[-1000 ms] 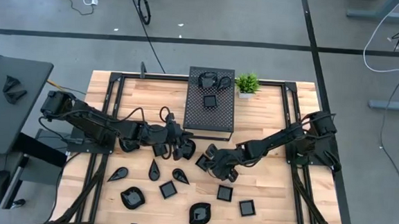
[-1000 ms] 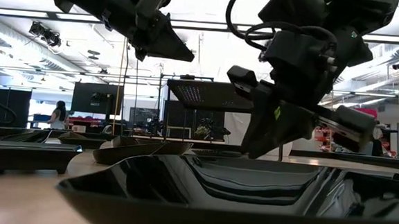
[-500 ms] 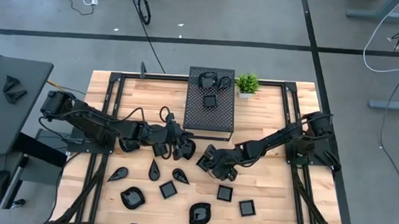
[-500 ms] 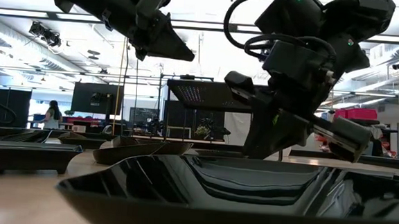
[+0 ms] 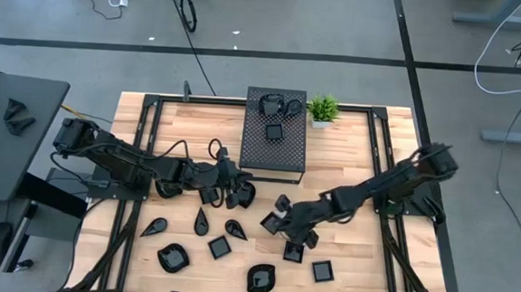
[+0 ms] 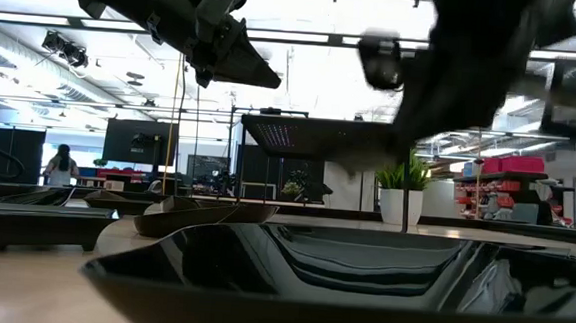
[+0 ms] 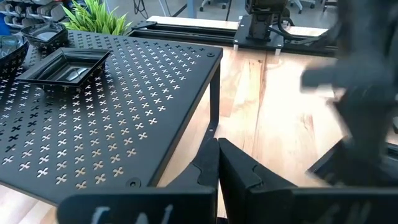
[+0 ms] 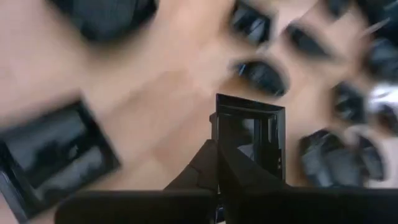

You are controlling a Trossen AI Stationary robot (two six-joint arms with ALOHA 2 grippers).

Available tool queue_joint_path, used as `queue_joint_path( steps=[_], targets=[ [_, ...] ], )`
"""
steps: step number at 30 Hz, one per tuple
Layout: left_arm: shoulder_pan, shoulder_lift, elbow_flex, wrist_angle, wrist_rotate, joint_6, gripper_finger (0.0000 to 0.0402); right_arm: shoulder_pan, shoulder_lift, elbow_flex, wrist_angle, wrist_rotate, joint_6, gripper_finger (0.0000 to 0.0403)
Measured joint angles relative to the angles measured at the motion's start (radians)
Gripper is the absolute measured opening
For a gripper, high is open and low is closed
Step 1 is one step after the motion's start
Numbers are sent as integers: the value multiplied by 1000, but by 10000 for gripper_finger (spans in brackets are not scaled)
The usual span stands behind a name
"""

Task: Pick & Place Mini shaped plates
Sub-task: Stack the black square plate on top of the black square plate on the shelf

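Several glossy black mini plates lie on the near half of the table: teardrops (image 5: pixel 201 221), rounded ones (image 5: pixel 172 257) and squares (image 5: pixel 220 247). More sit on top of the perforated black box (image 5: pixel 274 151), among them a square one (image 7: pixel 65 65). My right gripper (image 5: pixel 285 223) hangs above the table's near middle, shut on a square plate (image 8: pixel 252 134). My left gripper (image 5: pixel 239 195) hovers shut beside the box's near left corner, and I see nothing between its fingers (image 7: pixel 217 158). My right gripper pinches the square plate by one side of its rim (image 8: pixel 216 121) between its two fingers. The fingers point down at the table, and the plate reaches out beyond them. The plate is lifted clear of the table, above the other plates.
A small green potted plant (image 5: pixel 322 109) stands at the far edge, right of the box. Black frame rails (image 5: pixel 375 162) run along both sides of the table. Two square plates (image 5: pixel 293 252) (image 5: pixel 323 271) lie just below and near of the right gripper. Bare wood shows right of the box.
My right gripper has risen quickly from the table and swung toward the near edge, its arm stretching out, carrying the square plate up with it. It shows blurred in the low view. The left arm has kept still.
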Motion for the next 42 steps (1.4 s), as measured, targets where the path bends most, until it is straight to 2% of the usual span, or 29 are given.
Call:
queue_joint_path(
  steps=[6, 10, 12, 15, 22, 28, 35, 42],
  targets=[
    [0, 0, 0, 5, 0, 0, 7, 19, -207, 38, -5, 20, 214, 6],
    [3, 0, 0, 8, 0, 1, 7, -10, -270, 167, -94, 197, 288, 5],
    [3, 0, 0, 10, 0, 1, 7, -40, -265, 253, -194, 291, 272, 5],
    [3, 0, 0, 12, 0, 1, 7, -115, -231, 360, -317, 356, 214, 5],
    [3, 0, 0, 5, 0, 3, 7, -330, -133, 411, -377, 360, 130, 5],
    [2, 0, 0, -2, 0, 2, 7, -449, -54, 411, -423, 344, 117, 4],
    [2, 0, 0, -8, 0, 2, 7, -510, 0, 411, -441, 341, 99, 6],
    [2, 0, 0, -9, 0, 2, 7, -524, 7, 411, -451, 341, 99, 8]
  ],
)
